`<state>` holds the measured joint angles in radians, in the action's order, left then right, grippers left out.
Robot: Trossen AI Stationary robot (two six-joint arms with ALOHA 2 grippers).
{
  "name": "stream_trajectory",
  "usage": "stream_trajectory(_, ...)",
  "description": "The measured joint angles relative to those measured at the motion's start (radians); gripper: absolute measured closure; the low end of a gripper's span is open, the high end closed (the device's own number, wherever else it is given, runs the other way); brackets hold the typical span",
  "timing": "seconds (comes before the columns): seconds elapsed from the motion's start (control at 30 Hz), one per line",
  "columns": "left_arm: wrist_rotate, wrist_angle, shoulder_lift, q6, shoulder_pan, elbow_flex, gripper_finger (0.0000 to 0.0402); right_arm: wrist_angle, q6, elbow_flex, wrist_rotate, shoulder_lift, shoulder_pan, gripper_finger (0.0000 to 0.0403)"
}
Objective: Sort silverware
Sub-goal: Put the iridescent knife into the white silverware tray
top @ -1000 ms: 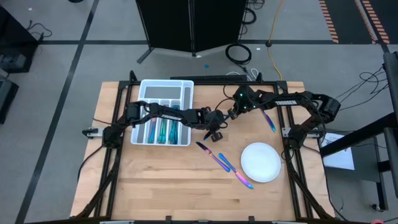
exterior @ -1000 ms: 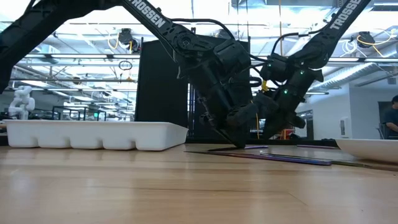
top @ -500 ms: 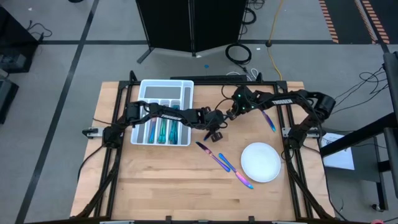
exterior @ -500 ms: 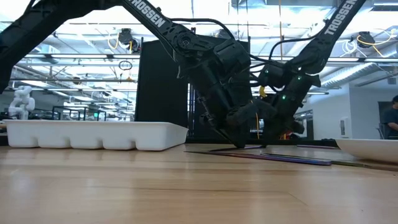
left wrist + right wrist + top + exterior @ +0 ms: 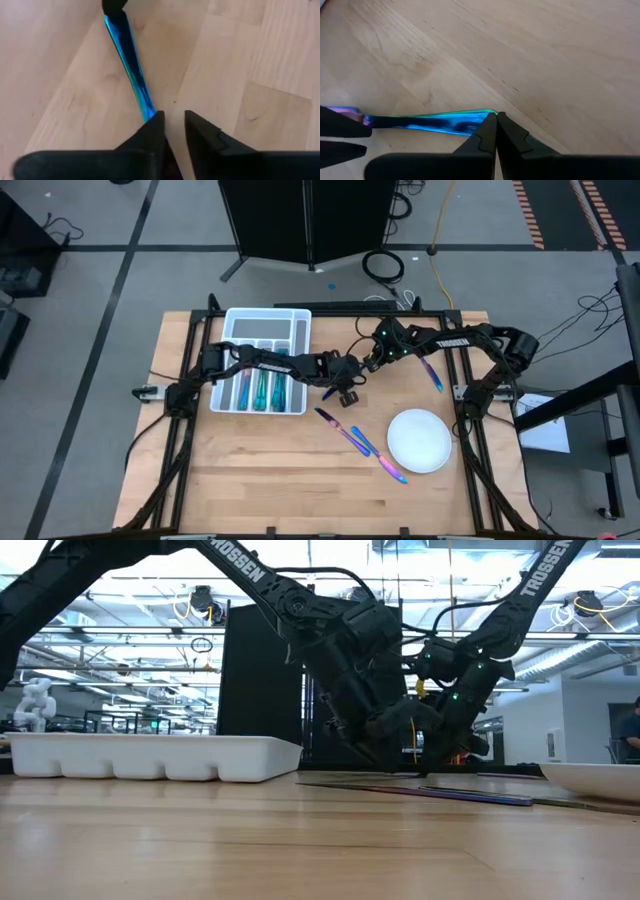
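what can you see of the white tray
The tray is white, plastic-looking and rectangular, with low walls. Dividers split it into one crosswise compartment at the far end and several lengthwise slots. It lies flat on the far left part of the wooden table. Blue-green silverware lies in some of the slots. The left arm reaches across above it. The low view shows its near end.

"TROSSEN" in white on the left arm [image 5: 245, 568], same white lettering partly cut off on the right arm [image 5: 535, 575]
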<state>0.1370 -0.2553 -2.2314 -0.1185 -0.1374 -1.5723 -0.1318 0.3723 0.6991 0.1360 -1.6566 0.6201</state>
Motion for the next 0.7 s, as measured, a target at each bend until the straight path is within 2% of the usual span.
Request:
stream_trajectory(0.2,0.050,0.008,0.000,0.010,0.001,0.000,0.0240,-0.002,-0.001,-0.002,0.000,-0.001,0.000,0.0403)
stream_trajectory(0.33,0.060,0.011,0.001,0.020,0.000,0.000,0.0199,-0.002,-0.002,-0.002,0.000,-0.001,0.000,0.0403)
stream_trajectory(0.43,0.068,0.010,0.001,0.020,0.000,-0.001,0.0185,-0.002,-0.002,-0.002,0.000,-0.002,0.000,0.0403)
stream_trajectory(0.7,0.093,-0.019,0.002,0.020,-0.013,-0.002,0.0182,-0.002,-0.002,-0.002,0.000,-0.002,0.000,0.0403)
